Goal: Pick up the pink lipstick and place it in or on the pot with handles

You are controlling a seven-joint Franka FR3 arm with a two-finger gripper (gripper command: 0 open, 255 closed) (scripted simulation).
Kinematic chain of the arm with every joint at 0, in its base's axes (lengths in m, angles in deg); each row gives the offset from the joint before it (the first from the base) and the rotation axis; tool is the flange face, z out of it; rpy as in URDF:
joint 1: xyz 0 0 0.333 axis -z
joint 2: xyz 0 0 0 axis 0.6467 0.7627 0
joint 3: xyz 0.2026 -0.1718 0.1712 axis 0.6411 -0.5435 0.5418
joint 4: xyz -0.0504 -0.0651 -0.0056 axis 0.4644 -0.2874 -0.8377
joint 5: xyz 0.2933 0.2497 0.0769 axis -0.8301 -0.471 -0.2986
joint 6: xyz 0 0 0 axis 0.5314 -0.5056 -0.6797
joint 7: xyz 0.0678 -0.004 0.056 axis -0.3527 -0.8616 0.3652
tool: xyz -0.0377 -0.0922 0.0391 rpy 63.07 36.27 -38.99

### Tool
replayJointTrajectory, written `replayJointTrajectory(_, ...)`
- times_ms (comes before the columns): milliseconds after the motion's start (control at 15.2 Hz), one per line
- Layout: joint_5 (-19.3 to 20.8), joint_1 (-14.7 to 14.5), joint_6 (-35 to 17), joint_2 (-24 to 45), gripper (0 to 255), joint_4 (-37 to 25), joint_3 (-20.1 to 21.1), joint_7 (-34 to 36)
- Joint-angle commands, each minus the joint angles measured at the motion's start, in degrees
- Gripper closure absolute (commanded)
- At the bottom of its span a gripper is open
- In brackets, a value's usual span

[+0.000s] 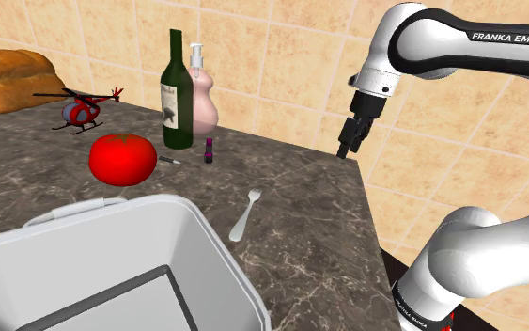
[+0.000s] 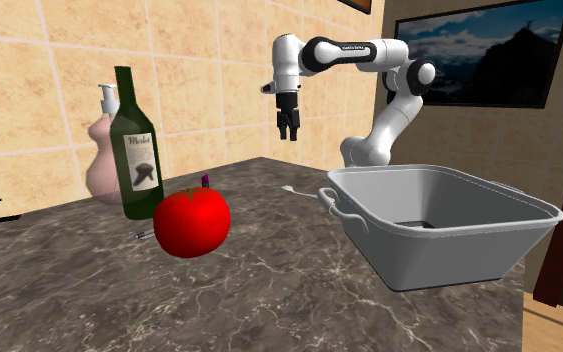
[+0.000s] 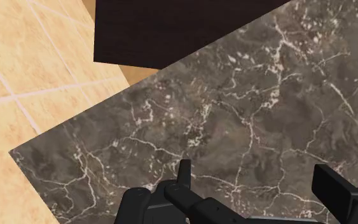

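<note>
- On the dark marble counter (image 1: 300,207), the pink lipstick (image 1: 210,149) stands upright just beside the foot of the dark green wine bottle (image 1: 178,92), on the shoulder view's right of it, with the pink soap dispenser (image 1: 202,96) right behind.
- From the second exterior view the lipstick (image 2: 205,181) only just peeks over the big red tomato (image 2: 192,222), so not much of it shows there.
- The black gripper (image 1: 349,143) hangs in the air over the counter's far corner by the tiled wall, well apart from the lipstick.
- In the wrist view the fingers (image 3: 184,175) are spread wide with nothing between them, just marble below.
- The pot (image 1: 159,235) is a white-grey tub with loop handles, sitting at the near end of the counter, and I can't spot anything inside it.
- A pale fork (image 1: 246,214) lies on the marble between the pot and the lipstick, near the pot's rim.
- Other stuff: a red and blue toy helicopter (image 1: 84,109) and a loaf of bread (image 1: 8,77) sit further along by the wall.
- There's also some tiny thin thing (image 1: 170,161) next to the tomato, and I can't tell what it is.
</note>
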Motion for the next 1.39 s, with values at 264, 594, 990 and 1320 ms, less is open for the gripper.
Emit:
replayJointTrajectory(264,-1.93,-1.32,-4.54,6.25,0,-3.01,4.13,4.74)
replayJointTrajectory(594,-2.84,-2.36,-9.36,14.99,0,-8.47,8.89,10.66)
replayJointTrajectory(990,-1.43,-2.93,-13.41,26.47,0,-17.43,14.07,18.11)
replayJointTrajectory(1320,1.99,-3.49,-14.95,36.83,0,-27.02,17.72,24.79)
